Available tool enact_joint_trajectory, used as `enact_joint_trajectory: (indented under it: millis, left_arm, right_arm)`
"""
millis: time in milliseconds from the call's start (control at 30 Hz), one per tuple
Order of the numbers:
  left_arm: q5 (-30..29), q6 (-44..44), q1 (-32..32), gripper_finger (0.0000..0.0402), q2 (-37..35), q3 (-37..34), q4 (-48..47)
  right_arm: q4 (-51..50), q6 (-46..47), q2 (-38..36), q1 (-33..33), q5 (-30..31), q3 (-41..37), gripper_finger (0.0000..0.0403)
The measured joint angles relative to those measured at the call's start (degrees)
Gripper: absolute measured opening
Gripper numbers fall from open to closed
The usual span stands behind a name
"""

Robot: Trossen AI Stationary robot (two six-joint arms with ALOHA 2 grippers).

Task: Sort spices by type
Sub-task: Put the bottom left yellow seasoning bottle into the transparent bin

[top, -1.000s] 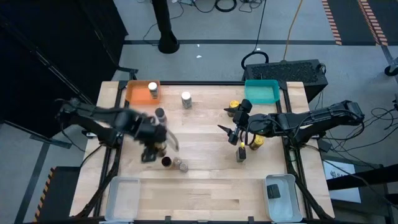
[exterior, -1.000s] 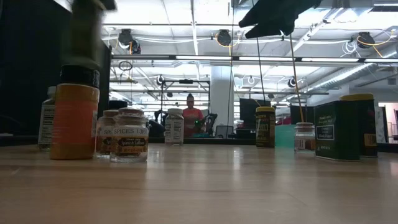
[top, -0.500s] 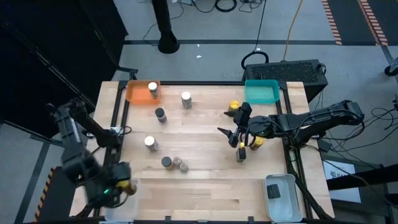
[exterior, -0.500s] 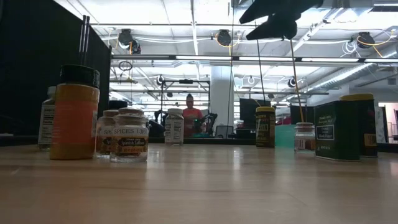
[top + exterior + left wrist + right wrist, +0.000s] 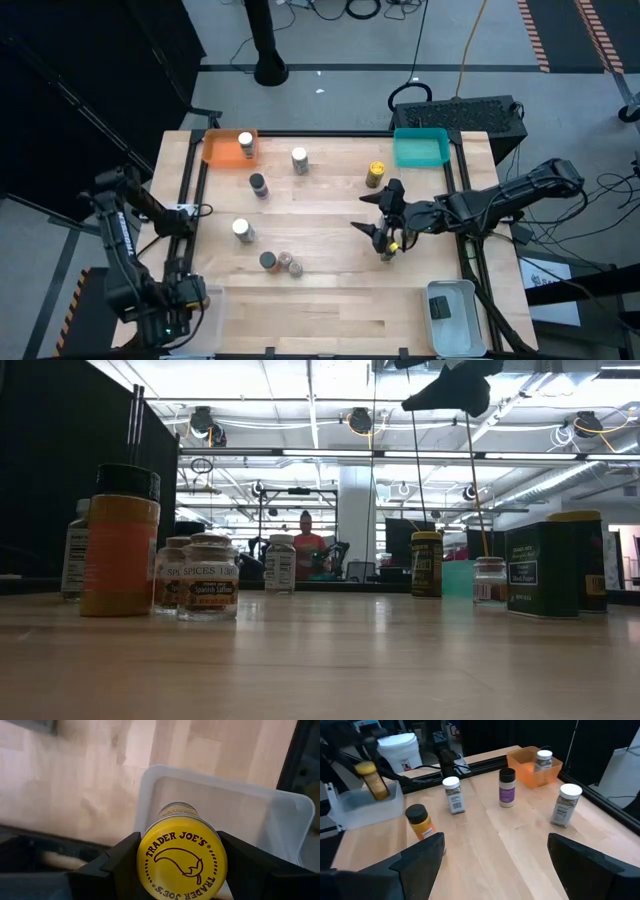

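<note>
My left gripper (image 5: 188,296) hangs over the clear tray (image 5: 250,815) at the table's near left corner, shut on a yellow-lidded spice jar (image 5: 181,865), which also shows in the right wrist view (image 5: 372,780). My right gripper (image 5: 385,226) stands open above the table's right half, over a small jar (image 5: 388,247), touching nothing. Other spices stand upright on the wood: a white-topped one (image 5: 299,158), a dark-lidded one (image 5: 258,184), a white-topped one (image 5: 240,230), two small ones (image 5: 279,263) and a yellow one (image 5: 375,175). One white-topped jar (image 5: 245,143) stands in the orange tray (image 5: 218,150). My left gripper pinches the jar between its two fingers (image 5: 125,865) at the yellow lid's rim (image 5: 145,862), one finger on each side. The fingers come from above, pointing down. The jar hangs upright, lid up, lifted clear above the tray's inside.
A teal tray (image 5: 420,147) sits at the far right and a second clear tray (image 5: 452,312), holding a dark object, at the near right corner. Green tins (image 5: 545,570) stand at the right in the low view. Bare wood lies along the near middle.
My left gripper has swung from the middle of the table toward the near left corner, sinking a little, carrying the yellow-lidded jar upright to above the clear tray. My right gripper has shifted slightly toward the near edge and rolled, uncovering the yellow jar behind it.
</note>
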Motion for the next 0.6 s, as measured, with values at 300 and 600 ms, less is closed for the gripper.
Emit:
enact_joint_trajectory:
  millis: [300, 600]
  left_arm:
    - [1.36, 1.8, 2.26, 0.0236, 0.0, -8.29, 6.98]
    - [-1.18, 3.7, 5.14, 0.0236, 0.02, -9.1, 8.28]
  right_arm:
    - [-0.15, 1.95, 0.02, 2.19, 0.22, 0.0, 0.0338]
    - [-0.24, 2.41, 0.02, 2.44, 0.32, 0.0, 0.0338]
